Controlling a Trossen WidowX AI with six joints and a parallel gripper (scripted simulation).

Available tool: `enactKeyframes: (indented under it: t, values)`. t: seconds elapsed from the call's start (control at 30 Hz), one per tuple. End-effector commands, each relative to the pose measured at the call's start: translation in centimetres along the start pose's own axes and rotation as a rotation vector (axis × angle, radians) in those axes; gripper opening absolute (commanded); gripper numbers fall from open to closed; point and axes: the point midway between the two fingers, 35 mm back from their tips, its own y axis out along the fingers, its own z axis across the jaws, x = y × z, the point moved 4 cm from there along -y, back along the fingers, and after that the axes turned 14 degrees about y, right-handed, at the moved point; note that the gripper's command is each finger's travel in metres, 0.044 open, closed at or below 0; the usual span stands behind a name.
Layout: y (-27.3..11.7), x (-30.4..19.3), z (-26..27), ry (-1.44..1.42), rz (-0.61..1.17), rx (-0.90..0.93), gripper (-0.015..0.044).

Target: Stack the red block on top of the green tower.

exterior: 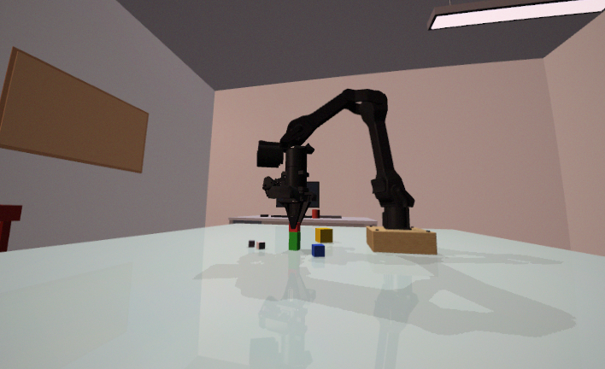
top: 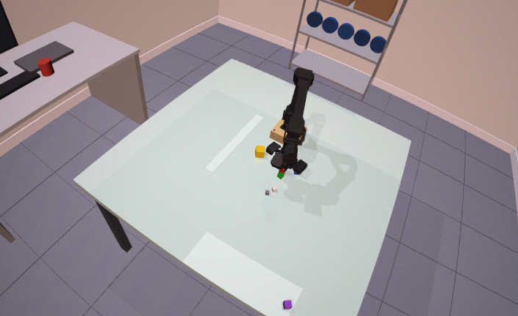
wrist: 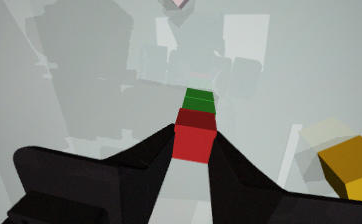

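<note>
The red block (exterior: 296, 228) (wrist: 194, 144) is held between the fingertips of my gripper (exterior: 294, 225) (wrist: 193, 133), which points straight down and is shut on it. In the top view only a bit of the red block (top: 282, 170) shows below the gripper. The green tower (top: 281, 175) (exterior: 294, 241) (wrist: 199, 100) stands upright on the table, directly under the red block. In the exterior view the red block's underside meets the tower's top, with no gap seen. The tower looks two blocks high in the wrist view.
A blue block (top: 295, 172) (exterior: 318, 250) lies close beside the tower. A yellow block (top: 260, 151) (exterior: 324, 235) (wrist: 354, 165) stands toward the wooden base (exterior: 401, 241). Two small cubes, one dark (top: 267, 192) (exterior: 251, 243) and one pale (top: 274, 189) (exterior: 261, 244), lie nearby. A purple block (top: 287, 304) lies near the table edge.
</note>
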Motion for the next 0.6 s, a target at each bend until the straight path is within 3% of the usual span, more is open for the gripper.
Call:
enactKeyframes:
  t: [0.0, 0.43, 0.57]
  values:
    - [0.06, 0.01, 0.01, 0.000, -0.001, 0.001, 0.0079]
    - [0.06, 0.01, 0.01, 0.000, -0.001, 0.001, 0.0420]
    - [0.06, 0.01, 0.01, 0.000, -0.001, 0.001, 0.0440]
